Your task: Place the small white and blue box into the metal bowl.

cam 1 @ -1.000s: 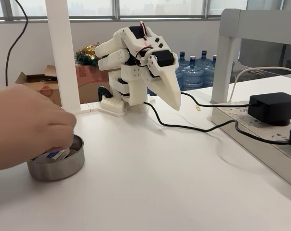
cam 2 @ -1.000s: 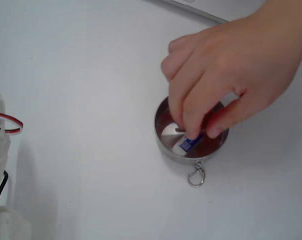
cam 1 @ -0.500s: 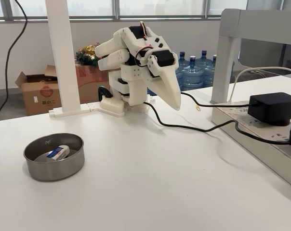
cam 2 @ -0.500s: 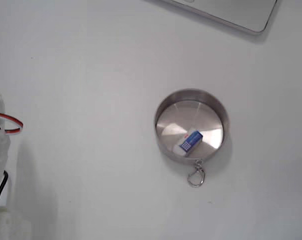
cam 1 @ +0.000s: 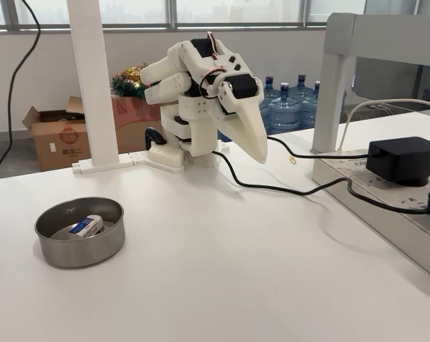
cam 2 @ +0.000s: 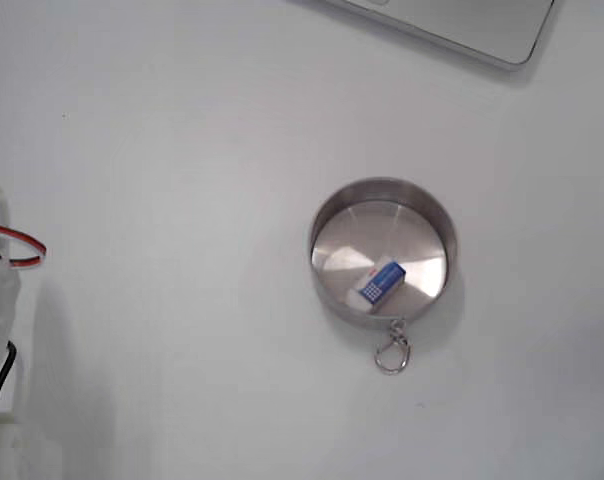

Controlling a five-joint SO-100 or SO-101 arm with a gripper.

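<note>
Box (cam 2: 381, 282) lying flat inside bowl (cam 2: 327, 225), task apparently complete; gripper (cam 1: 258, 153) hanging folded, jaws closed, grasping nothing.

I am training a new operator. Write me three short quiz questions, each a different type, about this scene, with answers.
1. True or false: the small white and blue box lies inside the metal bowl.
2. What hangs from the bowl's rim? A) a clip ring B) a spoon C) a cable
3. Fill in: the robot's hand points ____ beside the arm's base, away from the bowl.

Key: 1 true; 2 A; 3 downward.
</note>
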